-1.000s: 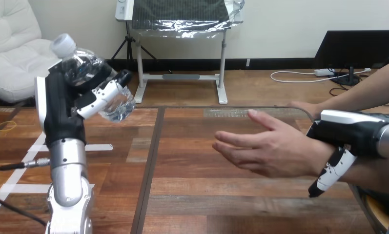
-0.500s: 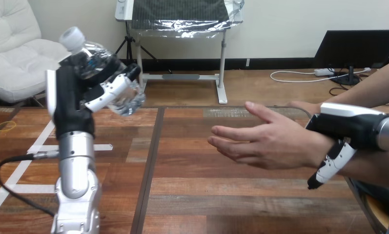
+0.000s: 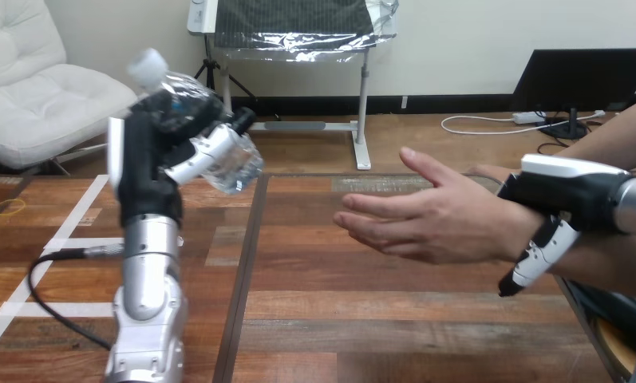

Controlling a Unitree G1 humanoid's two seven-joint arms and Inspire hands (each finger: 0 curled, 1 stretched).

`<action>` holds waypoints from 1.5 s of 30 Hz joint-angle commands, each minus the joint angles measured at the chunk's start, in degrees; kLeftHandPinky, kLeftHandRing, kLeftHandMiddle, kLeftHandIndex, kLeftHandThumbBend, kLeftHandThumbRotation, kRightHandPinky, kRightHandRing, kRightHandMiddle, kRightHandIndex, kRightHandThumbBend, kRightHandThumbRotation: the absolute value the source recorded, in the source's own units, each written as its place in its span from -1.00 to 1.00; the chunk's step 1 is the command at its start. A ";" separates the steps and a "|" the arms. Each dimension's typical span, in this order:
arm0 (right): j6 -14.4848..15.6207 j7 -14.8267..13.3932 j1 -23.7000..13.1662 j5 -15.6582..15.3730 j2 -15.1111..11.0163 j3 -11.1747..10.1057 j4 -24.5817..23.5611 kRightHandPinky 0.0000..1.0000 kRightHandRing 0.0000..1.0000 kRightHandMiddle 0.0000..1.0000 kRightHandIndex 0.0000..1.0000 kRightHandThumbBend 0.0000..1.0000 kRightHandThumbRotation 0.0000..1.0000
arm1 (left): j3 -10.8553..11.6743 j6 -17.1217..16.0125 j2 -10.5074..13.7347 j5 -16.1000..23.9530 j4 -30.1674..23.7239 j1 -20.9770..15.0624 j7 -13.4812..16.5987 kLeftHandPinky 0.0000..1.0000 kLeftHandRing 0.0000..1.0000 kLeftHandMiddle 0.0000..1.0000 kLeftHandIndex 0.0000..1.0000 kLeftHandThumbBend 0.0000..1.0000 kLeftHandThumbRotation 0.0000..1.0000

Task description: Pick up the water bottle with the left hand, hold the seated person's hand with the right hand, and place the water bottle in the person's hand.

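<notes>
In the left hand (image 3: 148,163), gripped tight, the clear crinkly plastic water bottle (image 3: 236,163) with its white cap has drifted closer to the person's open hand (image 3: 434,223), though it's still well apart. The right hand (image 3: 570,199) stays wrapped over that wrist. Below the hands is a brown wooden-plank desk (image 3: 322,303) with white tape lines (image 3: 43,308), and the gap across to the palm looks open, so I'd guess the handover's next.

We've got a wooden table (image 3: 394,319) made of brown planks, with a dark seam (image 3: 246,263) running from the far edge down to the bottom of the frame, a bit left of centre. White tape strips (image 3: 59,309) cross the planks at lower left, one long diagonal plus a couple of short horizontal ones. A small yellow ring (image 3: 9,207) lies flat at the far left edge.
</notes>
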 commanded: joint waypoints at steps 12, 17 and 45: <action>0.62 -0.66 -5.30 -0.46 3.31 1.50 1.61 -0.68 -0.54 -0.37 -0.35 0.70 -1.00 | -2.35 -0.86 -3.03 -0.37 3.65 -8.97 -2.16 -0.49 -0.40 -0.28 -0.19 0.21 -1.00; 1.17 -0.74 -5.94 -0.92 4.22 1.93 1.36 -0.66 -0.52 -0.36 -0.35 0.70 -1.00 | -2.66 -0.16 -4.38 -0.98 5.11 -9.90 -3.31 -0.47 -0.39 -0.27 -0.18 0.19 -1.00; 5.82 -0.57 -9.12 -3.18 9.24 4.07 -0.45 -0.59 -0.43 -0.27 -0.28 0.70 -1.00 | -6.66 -2.43 -10.39 0.26 11.87 -13.59 -5.13 -0.44 -0.35 -0.24 -0.16 0.33 -1.00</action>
